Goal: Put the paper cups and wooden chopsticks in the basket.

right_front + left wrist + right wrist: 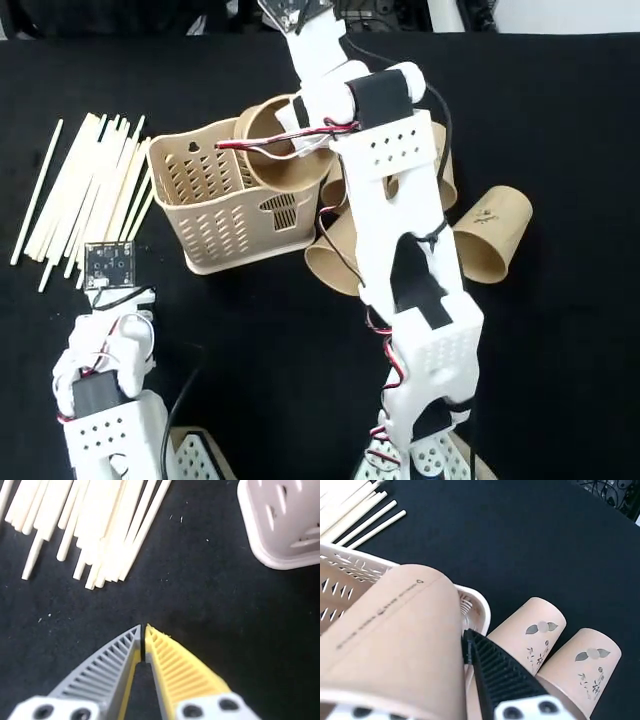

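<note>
Paper cup (280, 140) is gripped in your right pincer (464, 647), tilted at the back corner of the basket (215, 225) rim. Your left pincer (144, 630) is closed on nothing, above the desk (560, 120) near the wooden chopsticks (90, 195). The other cups (495, 235) lie beside the basket, partly under the stretched right arm (400, 200).

The black desk (560, 120) carries a loose pile of wooden chopsticks (90, 195) on its left side. A beige basket (215, 215) stands upright near the middle. Right of the basket, paper cups (492, 232) lie on their sides.
</note>
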You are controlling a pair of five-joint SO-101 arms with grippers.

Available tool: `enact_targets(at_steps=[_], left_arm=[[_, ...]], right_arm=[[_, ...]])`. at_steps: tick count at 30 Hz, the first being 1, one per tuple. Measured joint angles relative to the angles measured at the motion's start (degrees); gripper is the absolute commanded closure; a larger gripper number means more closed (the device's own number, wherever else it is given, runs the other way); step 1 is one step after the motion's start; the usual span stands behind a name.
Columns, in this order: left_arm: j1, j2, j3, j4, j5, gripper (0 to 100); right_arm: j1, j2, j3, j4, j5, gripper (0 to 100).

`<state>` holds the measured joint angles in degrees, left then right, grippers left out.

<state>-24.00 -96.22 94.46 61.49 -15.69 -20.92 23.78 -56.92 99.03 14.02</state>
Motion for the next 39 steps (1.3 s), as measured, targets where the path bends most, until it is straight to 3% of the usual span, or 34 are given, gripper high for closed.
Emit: enact_targets(at_steps=[3, 10, 25, 39], left_arm=[[0.26, -0.09, 1.14, -0.70, -0.09, 97], [0.70, -0.18, 1.67, -1.58, -0.09, 97], [1.05, -0.18, 1.67, -1.58, -0.09, 97], [1.05, -0.18, 1.67, -1.58, -0.09, 97]], right_arm=[[0.00, 0.00, 0.00, 0.09, 0.00, 96.9], [-0.44, -0.18, 0.00, 0.09, 0.18, 71.8], [-6.59, -7.38, -4.66, -0.18, 1.41, 71.5], [-5.01, -12.31, -5.45, 0.26, 3.96, 71.6]])
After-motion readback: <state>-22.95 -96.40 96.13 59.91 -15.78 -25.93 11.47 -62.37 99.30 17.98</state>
